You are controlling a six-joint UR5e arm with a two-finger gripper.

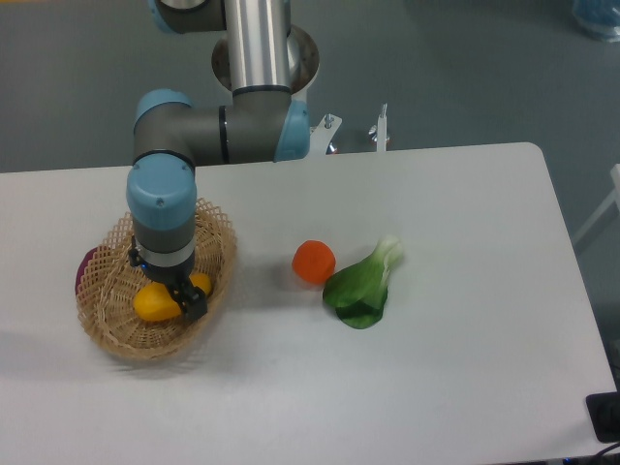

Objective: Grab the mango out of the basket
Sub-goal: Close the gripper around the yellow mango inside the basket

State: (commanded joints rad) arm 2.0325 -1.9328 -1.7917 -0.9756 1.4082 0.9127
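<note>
A yellow-orange mango [153,302] lies in the light tan wicker basket [108,331] at the left of the table. My gripper [170,294] hangs directly over the mango's middle, with one dark finger [193,307] showing at the mango's right side. The wrist hides the mango's centre; the other finger shows at the mango's upper left. The fingers are open above the mango and do not press on it.
A round orange fruit [314,262] sits mid-table, touching a green leafy vegetable [362,287] to its right. A purple object [84,268] peeks out behind the basket's left rim. The arm's upper links stretch over the table's back edge.
</note>
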